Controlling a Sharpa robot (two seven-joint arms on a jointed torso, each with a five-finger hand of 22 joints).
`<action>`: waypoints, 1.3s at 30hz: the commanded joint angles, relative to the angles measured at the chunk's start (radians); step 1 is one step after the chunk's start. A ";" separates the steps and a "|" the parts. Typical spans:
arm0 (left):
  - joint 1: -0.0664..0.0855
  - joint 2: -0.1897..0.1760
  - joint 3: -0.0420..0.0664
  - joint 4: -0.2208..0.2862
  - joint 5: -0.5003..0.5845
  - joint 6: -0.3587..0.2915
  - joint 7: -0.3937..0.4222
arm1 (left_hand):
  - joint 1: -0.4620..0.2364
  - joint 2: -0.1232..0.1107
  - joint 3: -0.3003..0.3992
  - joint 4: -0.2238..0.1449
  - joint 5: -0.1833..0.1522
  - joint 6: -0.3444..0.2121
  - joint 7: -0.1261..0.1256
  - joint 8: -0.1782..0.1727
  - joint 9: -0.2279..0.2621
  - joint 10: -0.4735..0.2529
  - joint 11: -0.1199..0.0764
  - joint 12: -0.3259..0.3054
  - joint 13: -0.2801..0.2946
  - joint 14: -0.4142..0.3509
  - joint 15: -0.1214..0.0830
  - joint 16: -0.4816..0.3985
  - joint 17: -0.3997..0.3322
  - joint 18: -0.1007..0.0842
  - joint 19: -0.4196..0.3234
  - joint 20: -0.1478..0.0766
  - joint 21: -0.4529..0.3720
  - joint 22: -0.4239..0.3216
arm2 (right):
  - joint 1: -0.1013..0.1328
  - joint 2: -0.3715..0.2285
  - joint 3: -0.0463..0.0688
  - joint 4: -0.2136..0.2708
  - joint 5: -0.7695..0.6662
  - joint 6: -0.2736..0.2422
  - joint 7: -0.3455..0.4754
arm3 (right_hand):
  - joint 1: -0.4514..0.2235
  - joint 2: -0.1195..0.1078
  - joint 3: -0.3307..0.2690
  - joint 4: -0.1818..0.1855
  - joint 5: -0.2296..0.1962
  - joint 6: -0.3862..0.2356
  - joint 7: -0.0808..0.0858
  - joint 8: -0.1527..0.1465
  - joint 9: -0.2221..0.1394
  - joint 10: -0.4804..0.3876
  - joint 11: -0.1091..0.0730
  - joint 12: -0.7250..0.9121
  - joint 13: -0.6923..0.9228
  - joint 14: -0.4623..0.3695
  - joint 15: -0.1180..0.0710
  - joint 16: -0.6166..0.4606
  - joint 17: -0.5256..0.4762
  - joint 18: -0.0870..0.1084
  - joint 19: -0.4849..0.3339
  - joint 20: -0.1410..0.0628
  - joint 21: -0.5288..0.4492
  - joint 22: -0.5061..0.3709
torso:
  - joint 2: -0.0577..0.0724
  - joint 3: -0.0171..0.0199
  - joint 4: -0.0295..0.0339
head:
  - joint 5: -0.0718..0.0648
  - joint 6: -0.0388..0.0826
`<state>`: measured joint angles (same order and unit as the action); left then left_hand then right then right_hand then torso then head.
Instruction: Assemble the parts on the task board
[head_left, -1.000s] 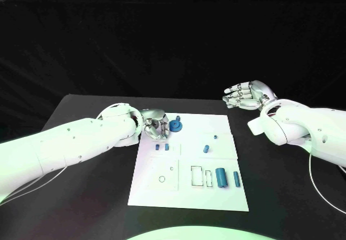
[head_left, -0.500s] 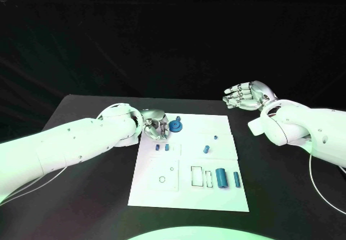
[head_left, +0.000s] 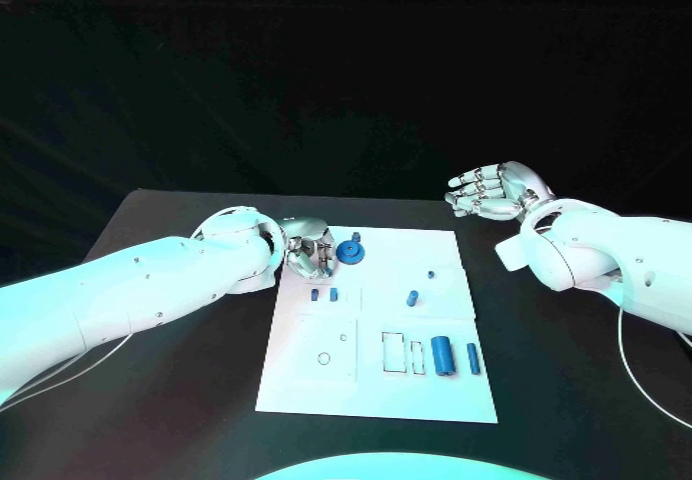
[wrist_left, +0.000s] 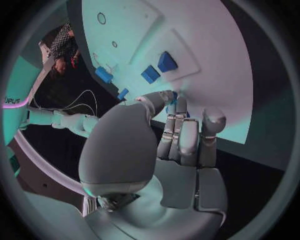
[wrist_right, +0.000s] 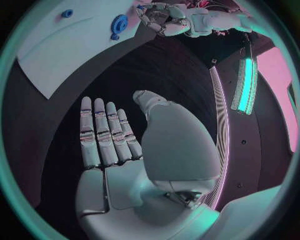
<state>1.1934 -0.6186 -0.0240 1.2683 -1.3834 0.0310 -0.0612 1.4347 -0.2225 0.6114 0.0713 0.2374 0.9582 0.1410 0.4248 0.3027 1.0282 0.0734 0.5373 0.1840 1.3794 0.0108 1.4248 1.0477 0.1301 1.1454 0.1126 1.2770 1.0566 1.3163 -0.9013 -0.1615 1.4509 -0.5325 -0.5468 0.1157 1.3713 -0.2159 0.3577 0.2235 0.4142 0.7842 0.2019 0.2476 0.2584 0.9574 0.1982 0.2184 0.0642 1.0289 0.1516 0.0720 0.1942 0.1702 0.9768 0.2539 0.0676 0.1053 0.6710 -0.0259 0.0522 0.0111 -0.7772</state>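
The left silver many-fingered hand (head_left: 306, 256) is at the far left corner of the white rectangular task board (head_left: 378, 390), with its fingers curled together just beside the round blue gear-like part (head_left: 353, 250). In the left wrist view the fingertips (wrist_left: 170, 97) come together at the board's edge and something small and blue shows between them, but I cannot tell if the hand really pinches a part or only touches it. The right silver many-fingered hand (head_left: 488, 192) hangs above the black table (head_left: 173, 330), off the far right corner of the board and well apart from every part; its fingers are straight, lie side by side and hold nothing. I judge that the step in hand is the handling of the small blue part at the left hand's fingertips. To do it well, the left hand should probably keep its fingertips low and close around the part, press straight down to the board and not drag sideways, because the two small blue blocks (head_left: 325, 294) lie near, just toward the robot. The round part seems to stand with its axis upright from the board, with a small knob on its top, though this is too small to be sure. The larger blue cylinder (head_left: 441, 355) and the thinner blue bar (head_left: 472, 357) lie flat near the right edge of the board, and their long axes run from the robot's side toward the far side.
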 joint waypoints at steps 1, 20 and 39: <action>0.000 0.000 0.000 -0.001 -0.003 -0.001 -0.002 | -0.001 0.006 -0.002 -0.005 0.002 0.007 0.002 -0.003 0.002 0.008 0.001 -0.004 0.000 0.001 -0.003 -0.001 -0.001 -0.005 0.006 -0.002 0.005 0.002 | 0.000 0.000 0.000 0.001 -0.007 0.014 0.011 | -0.009 0.004 -0.002 -0.006 0.002 0.005 0.059 -0.006 -0.001 0.005 -0.001 -0.007 -0.001 0.002 0.002 -0.004 -0.001 0.013 0.003 0.005 0.002 -0.002 | 0.000 -0.0002 -0.0001 | 0.000 -0.001; -0.001 0.009 -0.011 0.006 0.033 0.027 0.015 | -0.006 0.007 -0.005 -0.005 0.000 0.019 -0.001 -0.005 0.004 0.020 -0.002 -0.013 -0.001 0.002 -0.005 -0.001 -0.004 -0.005 0.004 -0.002 0.004 -0.001 | 0.000 0.001 0.000 0.001 -0.007 0.016 0.010 | -0.009 0.004 -0.002 -0.006 0.002 0.005 0.059 -0.006 -0.001 0.005 -0.001 -0.007 -0.001 0.002 0.002 -0.004 -0.001 0.013 0.003 0.005 0.002 -0.002 | -0.001 0.0008 -0.0005 | 0.002 -0.003; -0.002 0.011 -0.014 -0.006 0.034 0.021 0.009 | -0.014 0.001 -0.006 -0.006 0.000 0.003 0.002 -0.030 0.000 0.024 0.000 -0.033 -0.004 0.003 -0.003 0.000 0.001 -0.002 -0.009 -0.003 -0.005 -0.014 | 0.000 0.000 0.000 0.001 -0.007 0.016 0.009 | -0.010 0.004 -0.002 -0.007 0.002 0.004 0.059 -0.006 -0.002 0.006 -0.001 -0.009 -0.001 0.002 0.002 -0.004 -0.003 0.013 0.003 0.005 0.002 -0.003 | 0.000 -0.0002 0.0004 | 0.000 -0.003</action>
<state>1.1949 -0.6103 -0.0351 1.2615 -1.3550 0.0338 -0.0565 1.4292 -0.2198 0.6085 0.0687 0.2355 0.9723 0.1410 0.4002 0.3072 1.0499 0.0700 0.5072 0.1815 1.3829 0.0073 1.4248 1.0480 0.1305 1.1446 0.1119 1.2769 1.0435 1.3163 -0.9013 -0.1616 1.4504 -0.5326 -0.5447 0.1150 1.3672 -0.2118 0.3578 0.2235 0.4142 0.7842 0.2018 0.2476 0.2572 0.9574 0.1982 0.2144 0.0641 1.0289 0.1517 0.0720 0.1922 0.1702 0.9768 0.2539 0.0676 0.1028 0.6707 -0.0258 0.0520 0.0112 -0.7798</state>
